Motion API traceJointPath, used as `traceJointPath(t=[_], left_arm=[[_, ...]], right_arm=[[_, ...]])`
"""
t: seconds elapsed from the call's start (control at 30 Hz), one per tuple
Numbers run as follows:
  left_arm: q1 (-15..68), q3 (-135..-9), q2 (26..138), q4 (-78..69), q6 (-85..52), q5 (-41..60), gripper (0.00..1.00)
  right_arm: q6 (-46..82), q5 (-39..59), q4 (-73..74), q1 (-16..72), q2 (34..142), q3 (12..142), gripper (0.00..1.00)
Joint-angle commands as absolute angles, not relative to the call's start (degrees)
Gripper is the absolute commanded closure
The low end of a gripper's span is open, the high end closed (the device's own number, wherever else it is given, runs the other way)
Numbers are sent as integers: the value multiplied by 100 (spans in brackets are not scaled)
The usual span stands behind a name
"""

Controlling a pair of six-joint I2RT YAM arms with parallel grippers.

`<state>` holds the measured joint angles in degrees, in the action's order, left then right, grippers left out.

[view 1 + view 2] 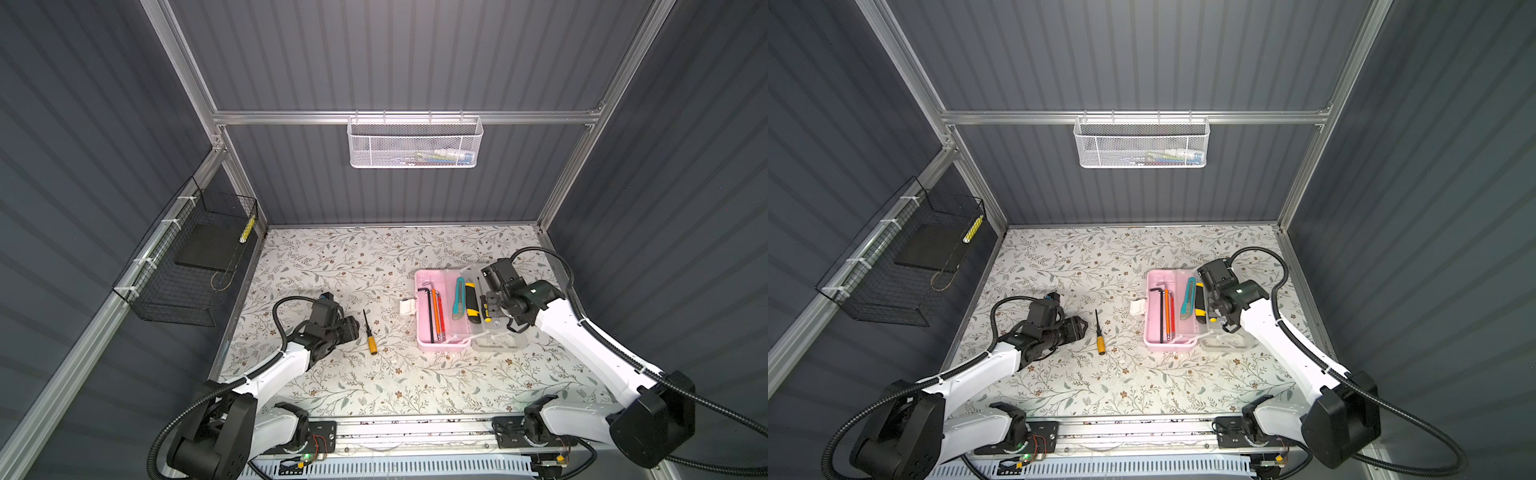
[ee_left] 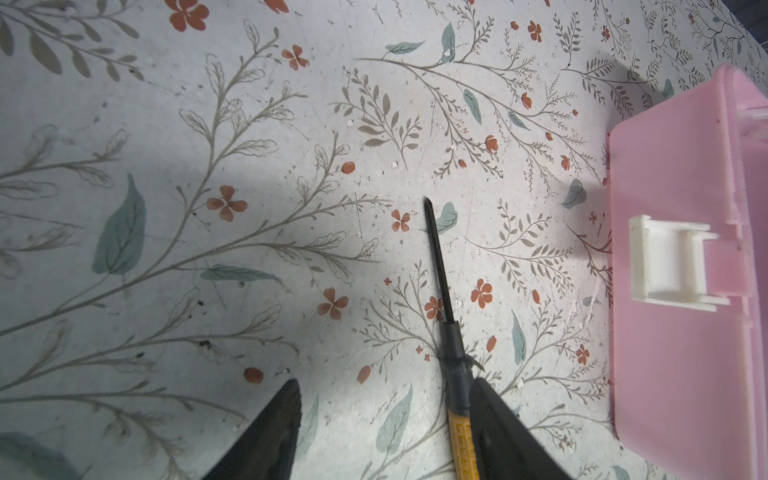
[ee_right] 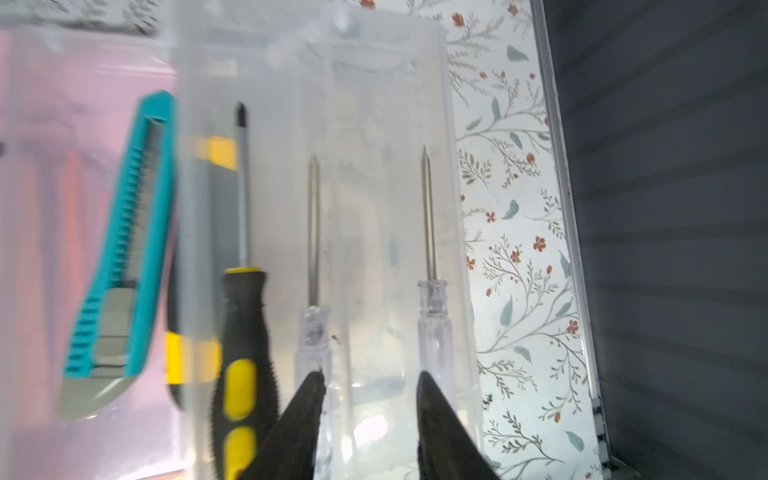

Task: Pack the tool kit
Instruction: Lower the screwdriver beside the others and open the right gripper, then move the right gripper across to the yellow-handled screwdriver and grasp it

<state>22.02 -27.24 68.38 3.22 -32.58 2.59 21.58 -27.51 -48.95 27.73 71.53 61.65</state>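
The pink box lies open on the floral table, its frosted lid folded out flat beside it. Inside are hex keys, a teal knife and a yellow-black knife. A black-yellow screwdriver and two clear-handled screwdrivers lie in the lid. My right gripper hangs open over the lid, nothing between its fingers. An orange-handled screwdriver lies on the table left of the box. My left gripper is open, its fingers above and left of that handle.
The box's white latch sticks out toward the left arm. A white mesh basket hangs on the back wall. A black wire basket hangs on the left wall. The right wall runs close behind the lid.
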Motion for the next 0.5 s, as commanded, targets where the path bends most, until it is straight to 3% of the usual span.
traceJointPath(t=[0.0, 0.23, 0.47], left_arm=[[2169, -2790, 6767, 404, -3267, 343, 34], [2171, -2918, 6587, 714, -3184, 357, 34], [2157, -2943, 6300, 781, -3248, 617, 33]], right_arm=[[2480, -2865, -4999, 3501, 7080, 6606, 61], [2936, -2235, -4105, 5181, 7658, 7145, 58], [3175, -1218, -3196, 5965, 8987, 7578, 59]])
